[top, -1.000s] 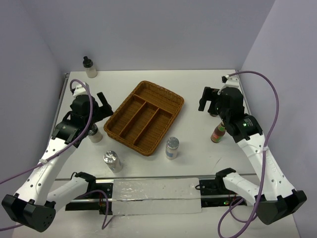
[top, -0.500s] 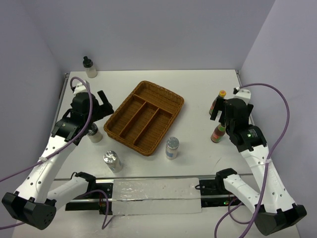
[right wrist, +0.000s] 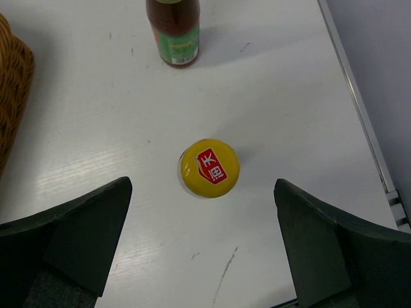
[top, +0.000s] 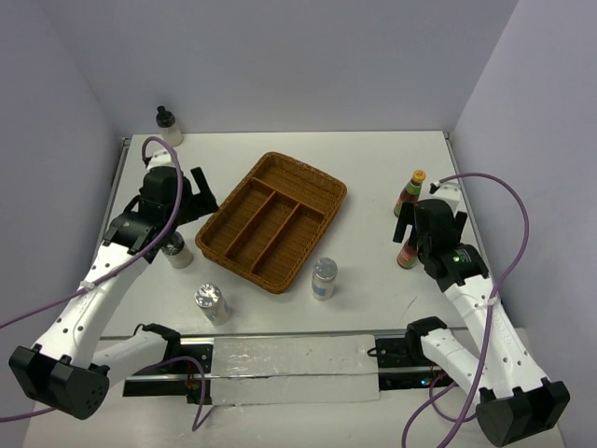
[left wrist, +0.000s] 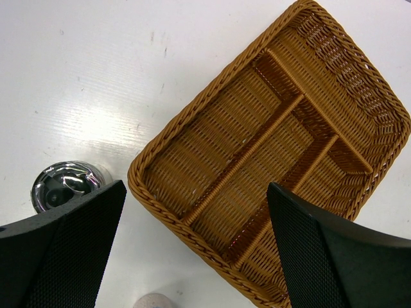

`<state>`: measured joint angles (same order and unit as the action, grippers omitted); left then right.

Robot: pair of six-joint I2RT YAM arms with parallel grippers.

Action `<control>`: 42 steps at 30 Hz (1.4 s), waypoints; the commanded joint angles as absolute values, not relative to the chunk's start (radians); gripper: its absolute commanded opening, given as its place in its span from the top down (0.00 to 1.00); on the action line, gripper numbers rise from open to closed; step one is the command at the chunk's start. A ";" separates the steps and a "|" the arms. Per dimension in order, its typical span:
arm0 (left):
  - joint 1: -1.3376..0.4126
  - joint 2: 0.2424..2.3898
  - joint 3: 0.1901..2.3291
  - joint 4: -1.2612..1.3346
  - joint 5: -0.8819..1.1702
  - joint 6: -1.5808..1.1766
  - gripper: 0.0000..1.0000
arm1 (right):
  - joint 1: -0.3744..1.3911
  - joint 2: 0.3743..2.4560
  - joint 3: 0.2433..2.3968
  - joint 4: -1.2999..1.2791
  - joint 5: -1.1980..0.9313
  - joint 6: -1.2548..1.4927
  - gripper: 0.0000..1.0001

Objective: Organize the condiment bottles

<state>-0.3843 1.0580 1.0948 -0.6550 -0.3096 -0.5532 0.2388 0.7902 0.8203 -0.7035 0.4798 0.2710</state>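
Two red sauce bottles stand at the right: the far one [top: 410,192] [right wrist: 173,32] and the near one [top: 407,255], whose yellow cap [right wrist: 209,168] shows from above. My right gripper [top: 409,231] [right wrist: 202,187] is open, above that cap, and holds nothing. One cream bottle [top: 169,127] stands at the far left. A second [top: 177,252] sits half hidden under my left arm; its shiny dark cap [left wrist: 61,185] shows beside the tray. Two shakers [top: 324,278] [top: 212,303] stand in front of the tray. My left gripper [top: 203,191] [left wrist: 196,189] is open over the tray's left corner.
The brown wicker tray [top: 328,184] [left wrist: 138,186] lies at an angle mid-table with nothing in its slots. The table's right edge [right wrist: 359,115] runs close to the red bottles. Purple walls close in the back and sides.
My right gripper has drawn back from the far red bottle to above the near one. My left gripper has shifted slightly towards the tray.
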 commanded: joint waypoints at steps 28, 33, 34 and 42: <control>-0.385 1.054 1.061 -0.589 -0.293 -0.564 0.00 | 0.218 0.780 0.706 -0.424 0.498 0.270 0.25; -0.385 1.054 1.061 -0.581 -0.282 -0.572 0.01 | 0.218 0.779 0.700 -0.406 0.489 0.270 0.29; -0.385 1.054 1.060 -0.580 -0.279 -0.572 0.00 | 0.218 0.779 0.699 -0.405 0.489 0.270 0.29; -0.385 1.058 1.065 -0.590 -0.294 -0.565 0.01 | 0.216 0.778 0.681 -0.402 0.501 0.270 0.36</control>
<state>-0.3843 1.0580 1.0550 -0.6254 -0.2969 -0.5652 0.2214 0.7822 0.6987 -0.4499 0.4866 0.2680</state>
